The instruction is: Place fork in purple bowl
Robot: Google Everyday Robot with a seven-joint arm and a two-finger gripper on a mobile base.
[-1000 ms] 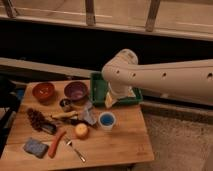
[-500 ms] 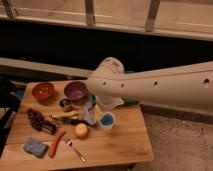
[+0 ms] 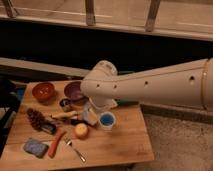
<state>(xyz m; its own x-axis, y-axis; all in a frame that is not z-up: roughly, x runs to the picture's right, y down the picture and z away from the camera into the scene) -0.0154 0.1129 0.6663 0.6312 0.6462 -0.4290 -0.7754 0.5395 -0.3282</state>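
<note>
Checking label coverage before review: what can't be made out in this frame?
Camera view:
- Purple bowl: right side hidden by the arm.
- Gripper, hanging over the table beside the blue cup: top hidden by the arm.
- Fork: tines too small to make out.
- Dark items left of the gripper: too blurred to name.

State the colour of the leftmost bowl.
Orange-red; the leftmost bowl shows in the camera view. The gripper hangs beside the blue cup.
</note>
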